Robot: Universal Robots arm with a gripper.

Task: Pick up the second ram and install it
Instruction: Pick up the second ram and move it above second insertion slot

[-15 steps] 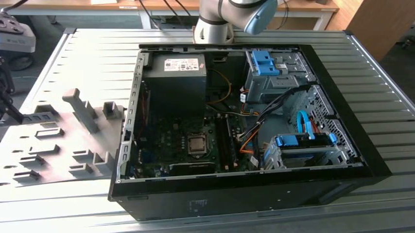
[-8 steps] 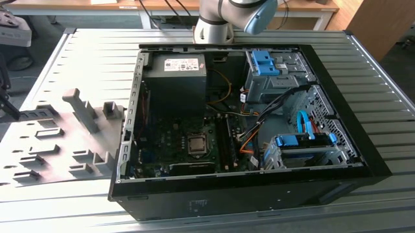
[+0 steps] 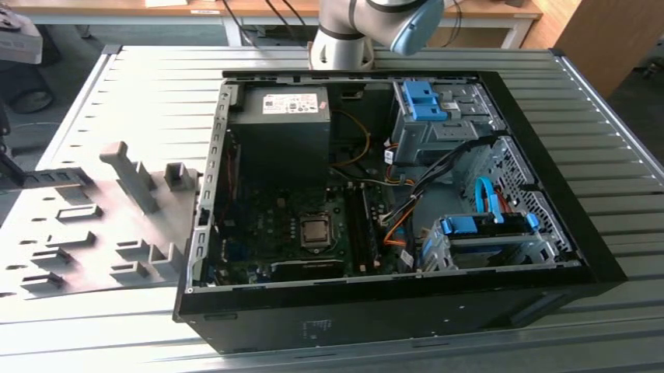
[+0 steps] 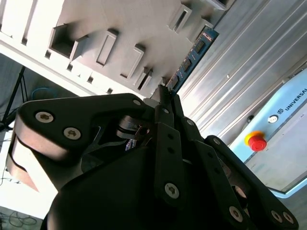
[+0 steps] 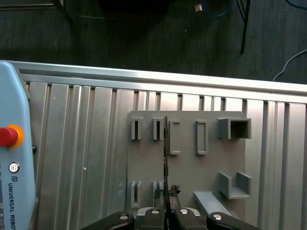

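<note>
The end effector (image 4: 165, 95) hides one end of the second ram (image 4: 193, 55).

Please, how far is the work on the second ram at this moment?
Done: the claw is shut on the second ram, which looks lifted clear of the grey holder plate. In hand: the ram hangs over that plate in the first wrist view. Left: installing it; it is not yet in the open computer case.

Arm (image 3: 343, 35) in the exterior view: silver-grey tubular housing with a pale blue end cap (image 3: 415, 27); claw (image 4: 164, 95) in the second wrist view: matt black linkage plates fastened with silver socket-head screws (image 4: 171, 190).
</note>
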